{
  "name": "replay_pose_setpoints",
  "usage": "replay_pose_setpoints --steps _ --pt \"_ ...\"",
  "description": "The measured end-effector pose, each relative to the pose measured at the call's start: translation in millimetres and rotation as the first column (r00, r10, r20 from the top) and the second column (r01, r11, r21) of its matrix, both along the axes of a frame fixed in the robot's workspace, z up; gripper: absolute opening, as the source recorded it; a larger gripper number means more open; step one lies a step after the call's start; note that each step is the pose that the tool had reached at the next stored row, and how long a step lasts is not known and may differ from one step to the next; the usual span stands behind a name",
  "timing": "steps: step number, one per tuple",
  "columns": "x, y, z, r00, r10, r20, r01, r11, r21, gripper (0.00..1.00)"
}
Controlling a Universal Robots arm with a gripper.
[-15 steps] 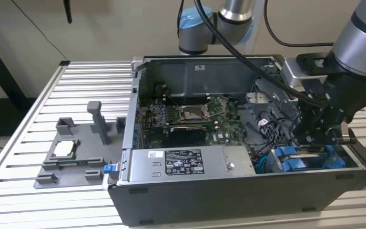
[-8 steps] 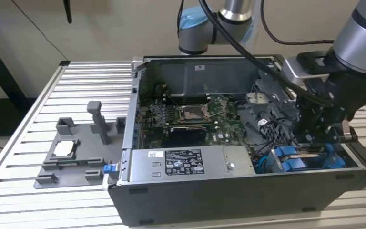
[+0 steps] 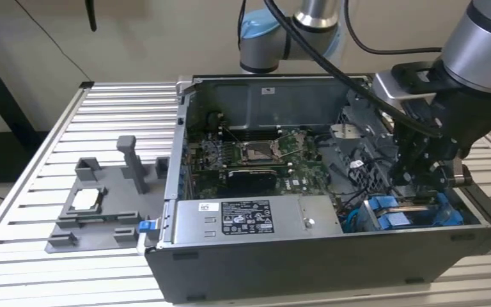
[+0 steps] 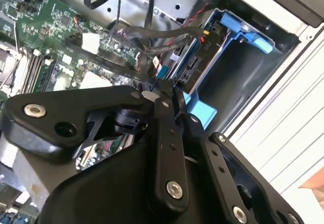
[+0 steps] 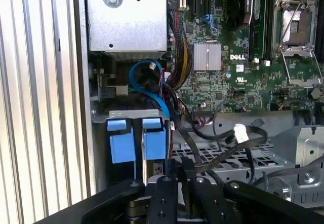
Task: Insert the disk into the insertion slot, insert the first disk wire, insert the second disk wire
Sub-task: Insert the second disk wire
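The disk (image 3: 396,215) sits in its blue carrier down inside the insertion slot (image 3: 455,221), at the case corner on the exterior view's right. In the second wrist view the disk's connector edge (image 4: 198,58) shows inside the blue frame (image 4: 238,27). My gripper (image 3: 412,190) hangs just over that edge. Its black fingers (image 4: 163,133) nearly meet at the tips, closing on the end of a black disk wire (image 5: 185,144). That wire runs up into the gripper (image 5: 181,176) beside the carrier's blue tabs (image 5: 154,144). A loose wire with a white plug (image 5: 241,132) lies nearby.
A grey labelled power-supply box (image 3: 237,217) fills the case's front. The green motherboard (image 3: 263,157) lies behind it. A blue cable (image 5: 144,82) loops beside the cage. On the slatted table, at the exterior view's left, stands a grey fixture tray (image 3: 92,220).
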State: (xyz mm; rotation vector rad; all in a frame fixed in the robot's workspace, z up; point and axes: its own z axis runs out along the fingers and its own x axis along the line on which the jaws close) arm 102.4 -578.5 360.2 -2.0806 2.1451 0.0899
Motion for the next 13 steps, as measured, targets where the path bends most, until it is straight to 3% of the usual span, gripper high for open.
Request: replay_pose_setpoints --steps 2,4,7,10,13 --pt "0.2 0.0 -0.2 1.0000 0.000 -0.0003 0.000 1.0000 -0.0002 0.16" --pt "4.5 -0.4 -0.5 0.9999 0.000 -0.0148 0.000 1.0000 -0.0002 0.16" --pt "13.3 -3.3 -1.8 0.9996 0.000 -0.0281 0.000 1.0000 0.0009 0.16" --pt "21.6 -7.1 -3.9 0.9994 0.000 -0.0343 0.000 1.0000 0.0036 0.16" --pt "28.5 -11.4 -6.8 0.9993 0.000 -0.0366 0.000 1.0000 0.0091 0.16"
